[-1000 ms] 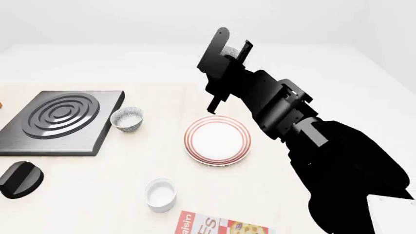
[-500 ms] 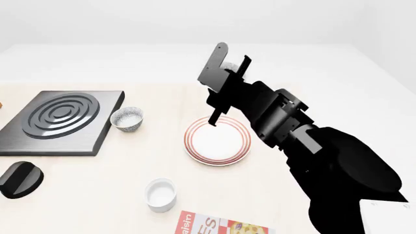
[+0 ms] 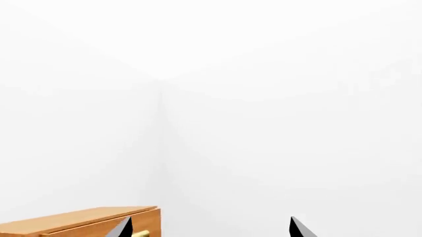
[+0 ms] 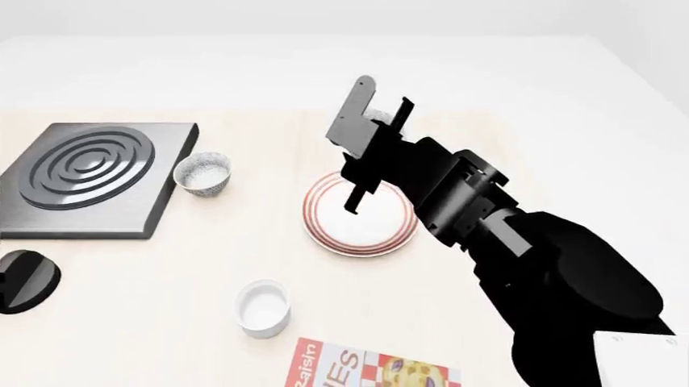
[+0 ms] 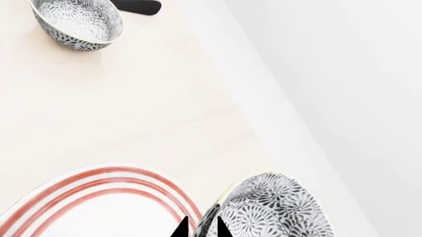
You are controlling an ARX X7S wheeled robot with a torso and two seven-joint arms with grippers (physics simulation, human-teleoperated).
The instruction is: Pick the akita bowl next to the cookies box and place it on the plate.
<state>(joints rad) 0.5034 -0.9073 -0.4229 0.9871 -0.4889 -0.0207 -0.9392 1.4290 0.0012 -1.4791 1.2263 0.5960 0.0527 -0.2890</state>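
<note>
My right gripper (image 5: 200, 228) is shut on the rim of the akita bowl (image 5: 277, 207), a grey-and-white patterned bowl held tilted just past the plate's edge. In the head view the gripper (image 4: 382, 101) hangs above the far side of the plate (image 4: 323, 230), and only a sliver of the bowl (image 4: 378, 117) shows between its fingers. The plate (image 5: 99, 197) is white with red rings. The cookies box (image 4: 372, 371) lies at the near table edge. My left gripper (image 3: 211, 233) is open on nothing and points at a white wall.
A look-alike patterned bowl (image 4: 202, 173) sits beside a black ringed stove plate (image 4: 92, 173) on the left. A plain white cup (image 4: 264, 306) stands near the cookies box. A black rounded object (image 4: 22, 278) is at the left edge. The left wrist view shows a wooden cabinet (image 3: 79, 222).
The right gripper with the bowl has come down closer over the plate. The head view has tilted down, so more of the cookies box shows.
</note>
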